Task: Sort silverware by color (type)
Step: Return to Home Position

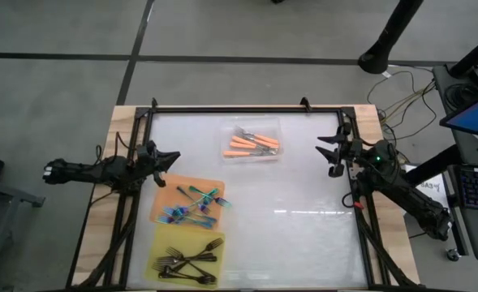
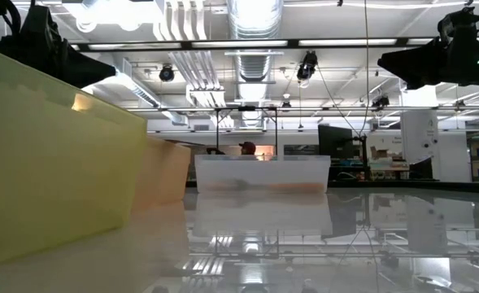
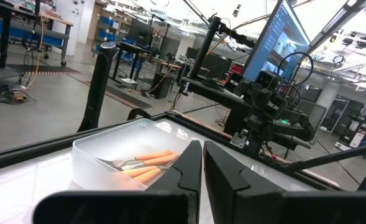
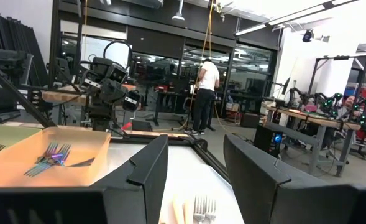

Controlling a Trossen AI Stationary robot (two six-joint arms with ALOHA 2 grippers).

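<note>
Left gripper point(image 1: 172, 157), fingers almost touching, and right gripper point(image 1: 328, 151), partly open, hold nothing at the table's point(image 1: 303, 235) sides. Orange forks point(image 1: 252, 146) lie in the clear tray point(image 1: 274, 126), teal forks point(image 1: 196, 203) in the orange bin point(image 1: 164, 195), black forks point(image 1: 188, 261) in the yellow bin point(image 1: 161, 240).

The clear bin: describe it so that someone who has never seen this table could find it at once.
On the white table, look by the rail at the high view's top. The clear bin stands alone there, holding the orange-handled forks. Unlike the orange bin and the yellow bin at the left, its walls are see-through.
</note>
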